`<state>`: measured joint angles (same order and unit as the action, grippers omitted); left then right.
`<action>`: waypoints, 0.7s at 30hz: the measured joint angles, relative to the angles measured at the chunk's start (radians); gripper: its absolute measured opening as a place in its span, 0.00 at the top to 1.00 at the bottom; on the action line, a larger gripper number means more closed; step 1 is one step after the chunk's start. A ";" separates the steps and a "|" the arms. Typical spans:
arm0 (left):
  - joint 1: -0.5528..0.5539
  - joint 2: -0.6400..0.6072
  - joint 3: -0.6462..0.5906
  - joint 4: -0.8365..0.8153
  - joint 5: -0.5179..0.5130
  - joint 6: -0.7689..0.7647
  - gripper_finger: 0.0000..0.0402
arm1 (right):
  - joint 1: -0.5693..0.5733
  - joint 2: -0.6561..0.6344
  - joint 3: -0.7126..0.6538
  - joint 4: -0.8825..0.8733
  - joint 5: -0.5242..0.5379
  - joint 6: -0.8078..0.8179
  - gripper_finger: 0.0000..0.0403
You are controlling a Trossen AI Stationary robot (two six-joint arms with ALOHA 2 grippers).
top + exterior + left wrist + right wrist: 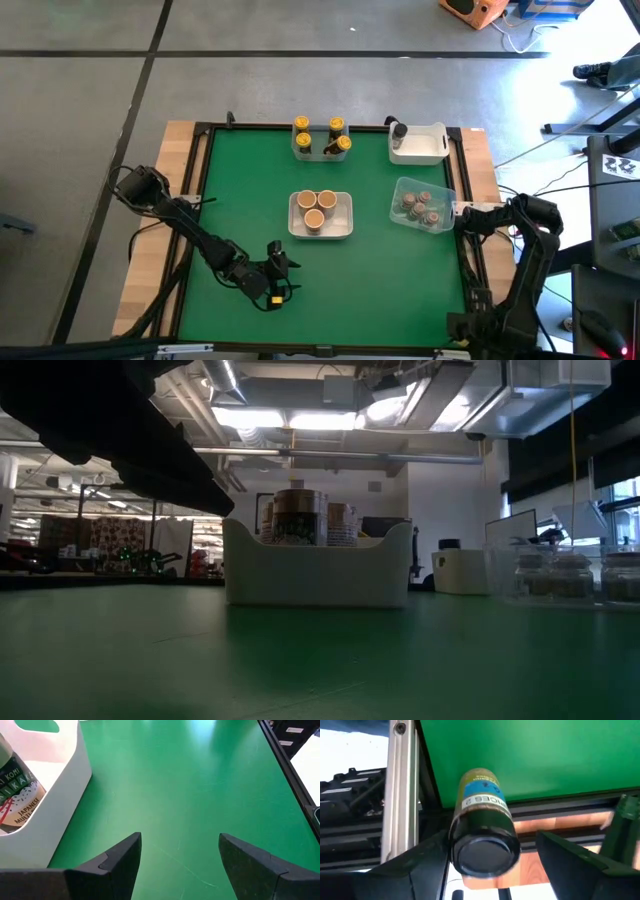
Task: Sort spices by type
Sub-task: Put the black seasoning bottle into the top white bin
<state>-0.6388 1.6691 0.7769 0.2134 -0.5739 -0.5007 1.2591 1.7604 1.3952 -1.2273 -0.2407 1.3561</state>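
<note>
Near the front edge of the flat green table mat point(380, 270), the left gripper point(180, 837) hangs low over bare mat. Its two dark, wedge-shaped fingers point(122, 857) stand well apart with nothing between them. Just beyond it sits a white rectangular plastic tub with rounded corners point(345, 213), smooth and matte. It holds three tan-capped cylindrical jars point(318, 208) standing upright and close together. From the left wrist, one of these shows a printed paper label.

At the front right corner of the mat, the right gripper point(492, 837) is over the dark metal rail and pale wooden border. Its fingers point(427, 862) are open around a dark-capped spice jar point(480, 800), a glossy cylinder with a yellow and blue label, its round cap facing the wrist camera. Well behind this gripper lies a clear plastic tub point(400, 190), set at a slant, with several brown-capped jars point(420, 206) packed inside.

Along the back edge, another clear tub point(318, 155) carries four yellow-capped jars point(322, 135). Right of it, well apart, a second white tub point(430, 150) holds one dark grey-capped jar point(399, 131) in its corner.
</note>
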 joint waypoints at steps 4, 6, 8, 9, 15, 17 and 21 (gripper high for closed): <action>0.000 0.000 0.000 0.000 0.000 0.000 0.38 | 0.000 0.000 -0.039 0.036 -0.004 -0.002 0.26; 0.000 0.000 0.000 0.000 0.000 0.000 0.38 | -0.001 -0.001 -0.056 0.060 -0.004 -0.003 0.26; 0.000 0.000 0.000 0.000 0.000 0.001 0.38 | -0.002 0.000 -0.069 0.068 -0.005 -0.003 0.26; 0.000 0.000 0.000 0.000 0.000 0.001 0.38 | -0.002 -0.001 -0.076 0.076 -0.006 -0.003 0.26; 0.000 0.000 0.000 0.000 0.000 0.000 0.38 | -0.003 -0.001 -0.121 0.140 -0.018 -0.003 0.32; 0.000 0.000 0.000 0.000 0.000 0.000 0.38 | -0.003 -0.001 -0.127 0.151 -0.024 -0.003 0.38; 0.000 0.000 0.000 0.000 0.000 0.000 0.38 | -0.010 -0.001 -0.123 0.150 -0.032 0.030 0.49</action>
<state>-0.6388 1.6691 0.7769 0.2134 -0.5739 -0.5007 1.2486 1.7599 1.2721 -1.0773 -0.2730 1.3858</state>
